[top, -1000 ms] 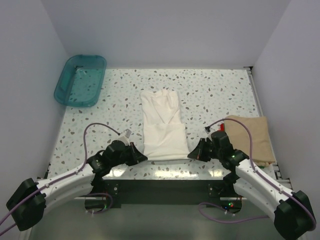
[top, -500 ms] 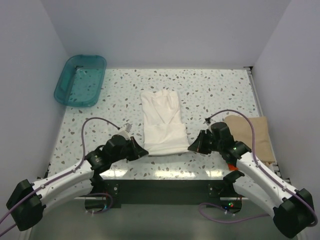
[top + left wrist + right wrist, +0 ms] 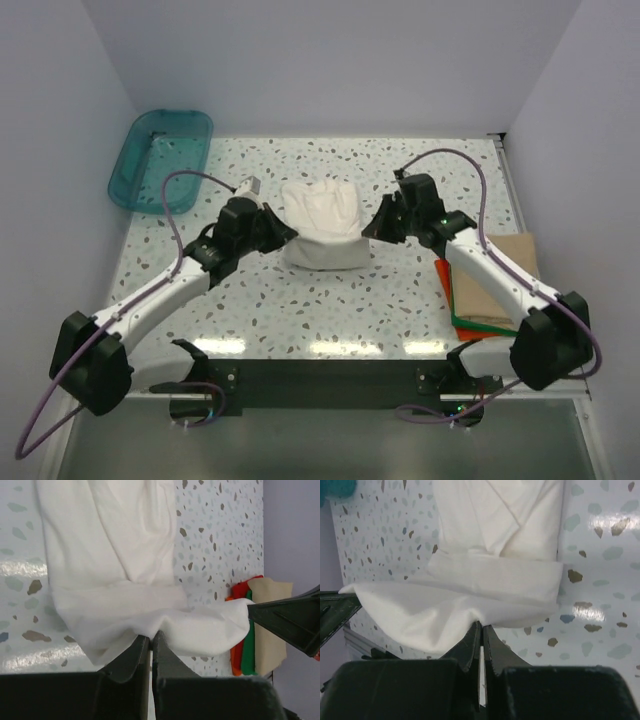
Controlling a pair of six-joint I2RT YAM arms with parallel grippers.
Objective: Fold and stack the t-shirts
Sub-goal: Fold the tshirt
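The off-white t-shirt (image 3: 324, 222) lies at the table's middle, its near half lifted and carried back over the far half. My left gripper (image 3: 287, 232) is shut on its left hem corner; in the left wrist view (image 3: 150, 636) the cloth (image 3: 120, 580) drapes from the pinched jaws. My right gripper (image 3: 366, 230) is shut on the right hem corner, as the right wrist view (image 3: 482, 626) shows, with the shirt (image 3: 490, 575) ahead. A tan shirt (image 3: 502, 280) lies on orange-red (image 3: 446, 285) and green (image 3: 490, 325) ones at the right edge; the stack also shows in the left wrist view (image 3: 247, 640).
A teal translucent tub (image 3: 160, 160) stands at the back left corner. White walls close in the speckled table (image 3: 330, 310) on the left, back and right. The shirt stack sits beside my right arm.
Both grippers have risen from the near hem and moved toward the back, carrying the shirt's near edge over its far half. The shirt now looks about half as long.
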